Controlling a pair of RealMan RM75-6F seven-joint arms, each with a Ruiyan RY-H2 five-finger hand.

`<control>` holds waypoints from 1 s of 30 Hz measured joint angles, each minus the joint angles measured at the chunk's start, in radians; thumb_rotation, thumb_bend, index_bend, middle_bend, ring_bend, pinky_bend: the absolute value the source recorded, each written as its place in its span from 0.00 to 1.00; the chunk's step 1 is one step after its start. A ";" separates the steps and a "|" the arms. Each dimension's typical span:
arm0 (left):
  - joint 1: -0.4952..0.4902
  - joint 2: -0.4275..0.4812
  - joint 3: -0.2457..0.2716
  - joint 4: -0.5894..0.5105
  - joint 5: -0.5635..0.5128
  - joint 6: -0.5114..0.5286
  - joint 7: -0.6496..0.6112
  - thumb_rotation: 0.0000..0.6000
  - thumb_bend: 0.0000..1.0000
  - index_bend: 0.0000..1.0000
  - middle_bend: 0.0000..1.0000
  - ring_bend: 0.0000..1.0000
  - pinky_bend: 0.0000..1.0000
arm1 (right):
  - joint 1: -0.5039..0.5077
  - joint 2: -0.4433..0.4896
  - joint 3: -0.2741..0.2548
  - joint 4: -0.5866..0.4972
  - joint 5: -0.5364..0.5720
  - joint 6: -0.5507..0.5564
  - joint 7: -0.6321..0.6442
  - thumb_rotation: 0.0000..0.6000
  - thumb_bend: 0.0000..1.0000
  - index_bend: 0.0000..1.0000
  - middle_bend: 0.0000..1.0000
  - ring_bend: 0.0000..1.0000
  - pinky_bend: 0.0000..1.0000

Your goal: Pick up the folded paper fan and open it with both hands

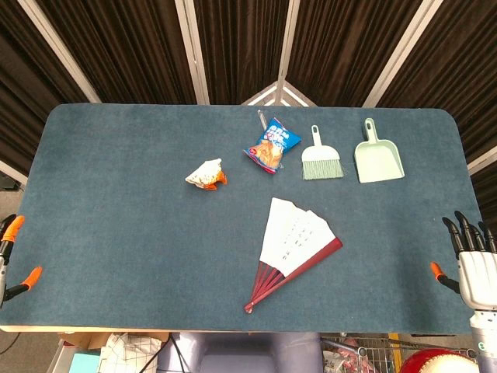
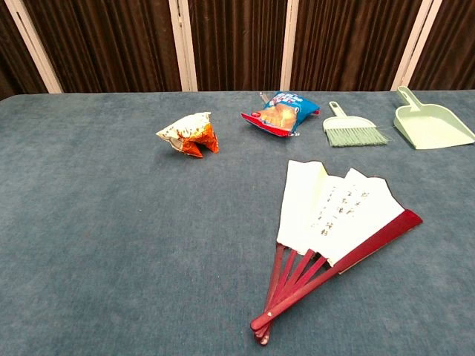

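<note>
The paper fan (image 1: pixel 293 247) lies flat on the blue table (image 1: pixel 116 202), partly spread, its white leaf with dark writing pointing away from me and its dark red ribs meeting at a pivot near the front edge. The chest view shows the fan (image 2: pixel 334 222) right of centre. My right hand (image 1: pixel 474 260) hangs above the table near its right edge, fingers apart and holding nothing. Only some orange fingertips of my left hand (image 1: pixel 11 256) show at the left edge of the head view. Both hands are far from the fan. Neither hand appears in the chest view.
A crumpled orange and white snack packet (image 1: pixel 206 175) lies left of centre. A blue snack bag (image 1: pixel 272 148), a green hand brush (image 1: pixel 320 159) and a green dustpan (image 1: pixel 378 155) line the far side. Dark curtains stand behind the table.
</note>
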 measured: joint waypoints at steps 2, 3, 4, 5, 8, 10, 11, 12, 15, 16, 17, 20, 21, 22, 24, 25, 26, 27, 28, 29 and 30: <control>-0.002 0.001 -0.005 0.001 -0.005 -0.002 -0.002 1.00 0.33 0.05 0.04 0.00 0.08 | 0.002 0.000 0.000 -0.004 -0.003 -0.001 -0.004 1.00 0.25 0.15 0.08 0.19 0.12; -0.002 0.001 -0.005 0.002 -0.005 -0.002 -0.002 1.00 0.33 0.05 0.04 0.00 0.08 | 0.003 -0.001 0.000 -0.005 -0.004 0.000 -0.005 1.00 0.25 0.15 0.08 0.19 0.12; -0.001 0.001 -0.005 0.003 -0.003 -0.001 -0.001 1.00 0.33 0.05 0.04 0.00 0.08 | 0.004 0.000 0.001 -0.006 -0.005 0.000 -0.007 1.00 0.25 0.15 0.08 0.19 0.12; -0.001 0.001 -0.004 0.003 0.000 0.000 -0.001 1.00 0.33 0.05 0.04 0.00 0.08 | 0.004 0.000 0.000 -0.009 -0.007 0.000 -0.009 1.00 0.25 0.16 0.08 0.19 0.12; 0.002 0.002 0.002 0.005 0.011 0.004 0.001 1.00 0.33 0.05 0.04 0.00 0.08 | 0.004 0.000 -0.005 -0.015 -0.017 0.002 -0.004 1.00 0.25 0.16 0.08 0.19 0.12; 0.004 0.002 0.004 0.005 0.015 0.009 0.000 1.00 0.33 0.05 0.04 0.00 0.08 | 0.006 0.002 -0.010 -0.019 -0.026 0.000 0.007 1.00 0.25 0.16 0.08 0.19 0.12; 0.005 0.002 0.004 0.005 0.017 0.010 -0.001 1.00 0.33 0.05 0.04 0.00 0.08 | 0.007 0.004 -0.012 -0.021 -0.031 -0.002 0.014 1.00 0.25 0.16 0.08 0.19 0.12; 0.006 0.002 0.005 0.005 0.017 0.011 -0.002 1.00 0.33 0.05 0.04 0.00 0.08 | 0.008 0.005 -0.015 -0.022 -0.036 -0.003 0.021 1.00 0.25 0.16 0.08 0.19 0.12; 0.007 0.001 0.004 0.006 0.015 0.012 -0.003 1.00 0.33 0.05 0.04 0.00 0.08 | 0.011 0.008 -0.022 -0.023 -0.049 -0.006 0.030 1.00 0.25 0.16 0.08 0.19 0.12; 0.009 0.002 0.005 0.005 0.012 0.010 -0.001 1.00 0.33 0.05 0.04 0.00 0.08 | 0.012 0.008 -0.024 -0.023 -0.050 -0.008 0.029 1.00 0.25 0.16 0.08 0.19 0.12; 0.010 0.002 0.005 0.004 0.012 0.011 0.000 1.00 0.33 0.05 0.04 0.00 0.08 | 0.013 0.008 -0.026 -0.023 -0.052 -0.012 0.031 1.00 0.25 0.16 0.08 0.19 0.12; 0.015 0.002 0.010 0.003 0.032 0.028 0.002 1.00 0.33 0.05 0.04 0.00 0.08 | 0.016 0.011 -0.031 -0.026 -0.059 -0.018 0.044 1.00 0.25 0.16 0.08 0.19 0.12; 0.017 0.002 0.012 0.004 0.038 0.032 0.001 1.00 0.33 0.05 0.04 0.00 0.08 | 0.017 0.012 -0.033 -0.027 -0.064 -0.018 0.050 1.00 0.25 0.16 0.08 0.19 0.12; 0.018 0.002 0.014 0.004 0.041 0.032 0.000 1.00 0.33 0.05 0.04 0.00 0.08 | 0.019 0.012 -0.036 -0.028 -0.074 -0.017 0.057 1.00 0.25 0.16 0.08 0.19 0.12; 0.018 0.003 0.013 0.004 0.036 0.027 -0.003 1.00 0.33 0.05 0.04 0.00 0.08 | 0.022 0.012 -0.043 -0.029 -0.096 -0.015 0.071 1.00 0.25 0.18 0.08 0.19 0.12; 0.017 0.004 0.011 0.003 0.029 0.024 -0.005 1.00 0.33 0.05 0.04 0.00 0.08 | 0.024 0.011 -0.049 -0.029 -0.115 -0.013 0.080 1.00 0.25 0.19 0.08 0.19 0.12; 0.016 0.003 0.009 0.003 0.027 0.022 -0.005 1.00 0.33 0.05 0.04 0.00 0.08 | 0.026 0.009 -0.053 -0.029 -0.130 -0.010 0.086 1.00 0.25 0.21 0.08 0.19 0.12; 0.015 0.003 0.007 0.002 0.024 0.021 -0.004 1.00 0.33 0.05 0.04 0.00 0.08 | 0.029 0.007 -0.057 -0.028 -0.146 -0.007 0.093 1.00 0.25 0.22 0.08 0.19 0.12; 0.014 0.002 0.006 0.002 0.021 0.019 -0.002 1.00 0.33 0.05 0.04 0.00 0.08 | 0.032 0.002 -0.063 -0.027 -0.169 -0.001 0.101 1.00 0.25 0.23 0.08 0.19 0.12; 0.014 0.002 0.005 0.001 0.020 0.017 -0.001 1.00 0.33 0.05 0.04 0.00 0.08 | 0.034 -0.003 -0.068 -0.025 -0.186 0.004 0.105 1.00 0.25 0.24 0.08 0.19 0.12; 0.013 0.002 0.005 0.001 0.020 0.015 -0.001 1.00 0.33 0.05 0.04 0.00 0.08 | 0.036 -0.009 -0.072 -0.022 -0.204 0.009 0.109 1.00 0.25 0.25 0.08 0.19 0.12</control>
